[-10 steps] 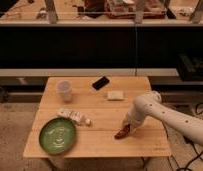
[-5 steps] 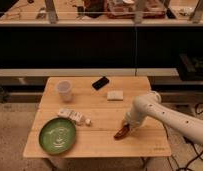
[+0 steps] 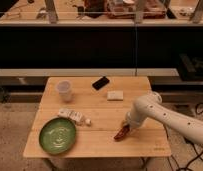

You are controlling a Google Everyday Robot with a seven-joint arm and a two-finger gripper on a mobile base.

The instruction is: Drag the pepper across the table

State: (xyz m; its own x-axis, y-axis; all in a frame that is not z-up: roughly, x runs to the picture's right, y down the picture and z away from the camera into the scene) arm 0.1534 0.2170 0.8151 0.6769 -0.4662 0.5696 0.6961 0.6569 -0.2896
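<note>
Pepper (image 3: 121,133) sits near the front right of your counter (image 3: 102,145), well right of the green plate (image 3: 57,135). Your end effector (image 3: 127,125) is down right at its upper end, but honestly you can't tell if it's gripping or loose.

Red-brown pepper (image 3: 121,133) by pincer (image 3: 126,125), pale table (image 3: 102,111)
</note>
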